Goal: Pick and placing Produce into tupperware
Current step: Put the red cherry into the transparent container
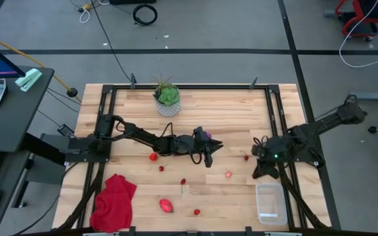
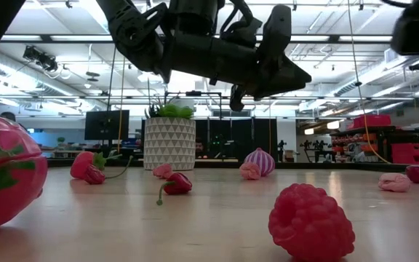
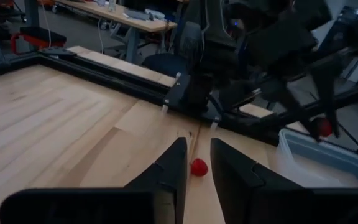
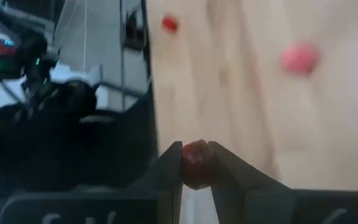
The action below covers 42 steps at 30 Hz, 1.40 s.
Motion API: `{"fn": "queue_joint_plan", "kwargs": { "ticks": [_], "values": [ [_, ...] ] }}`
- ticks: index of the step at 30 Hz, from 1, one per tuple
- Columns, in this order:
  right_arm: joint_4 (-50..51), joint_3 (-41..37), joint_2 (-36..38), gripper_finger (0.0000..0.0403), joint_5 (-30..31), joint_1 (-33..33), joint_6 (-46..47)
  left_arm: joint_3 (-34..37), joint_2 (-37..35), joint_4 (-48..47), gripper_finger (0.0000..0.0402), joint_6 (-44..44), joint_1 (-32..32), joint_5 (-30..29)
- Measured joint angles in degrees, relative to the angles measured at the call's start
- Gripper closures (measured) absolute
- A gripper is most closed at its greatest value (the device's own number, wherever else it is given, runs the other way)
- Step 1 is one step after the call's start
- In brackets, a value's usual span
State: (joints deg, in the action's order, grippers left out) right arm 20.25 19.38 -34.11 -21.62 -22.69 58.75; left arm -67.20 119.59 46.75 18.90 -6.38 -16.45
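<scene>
Berries lie scattered across the wooden table (image 1: 228,111), and the right gripper (image 4: 196,167) already has its jaws clamped on one small red berry (image 4: 196,163), pinched across its middle at the right side of the table, just far of the tupperware (image 1: 270,203). That clear tub sits at the near right corner and looks empty from above. The left gripper (image 1: 209,157) hangs over the middle of the table with its jaws a little apart and nothing between them; its wrist camera looks past them at another loose berry (image 3: 198,167). Near it sits the purple ribbed ball (image 1: 204,135), and the larger pink-red oval piece (image 1: 167,206) lies near the front edge, beside the red cloth (image 1: 114,202). These little pieces look light and soft (the bumpy one close to the low camera (image 2: 311,222) seems like a squashy raspberry), so I'd judge a gentle squeeze across the widest part suits them best. Round as they are, they may roll if nudged. The oval would want a wider opening, taken across its short axis. A potted plant (image 1: 167,98) stands at the far side, out of the way.
</scene>
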Motion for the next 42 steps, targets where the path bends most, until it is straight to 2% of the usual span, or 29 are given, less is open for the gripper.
{"fn": "queue_joint_plan", "kwargs": {
  "ticks": [10, 16, 23, 32, 42],
  "values": [
    [0.8, 0.0, -4.8, 0.0332, 7.6, -23.2, 21.3, 0.0, 0.0, -2.1, 0.0329, 0.9, -0.3, 0.0],
    [0.7, 0.0, -10.4, 0.0330, 11.2, -31.1, 29.9, 0.0, 0.0, -2.6, 0.0333, 1.5, -0.3, 0.0],
    [0.7, 0.0, -14.6, 0.0302, 10.7, -32.6, 33.2, 0.0, 0.0, -2.5, 0.0327, 1.8, -0.3, 0.0],
    [-5.7, 0.0, -14.9, 0.0257, 9.5, -32.6, 33.2, 0.0, 0.0, -2.5, 0.0333, 2.5, -0.2, 0.0],
    [-6.0, 0.0, -14.1, 0.0262, 9.3, -27.8, 27.1, 0.0, 0.0, -2.0, 0.0329, 2.4, 0.0, 0.0]
  ]
}}
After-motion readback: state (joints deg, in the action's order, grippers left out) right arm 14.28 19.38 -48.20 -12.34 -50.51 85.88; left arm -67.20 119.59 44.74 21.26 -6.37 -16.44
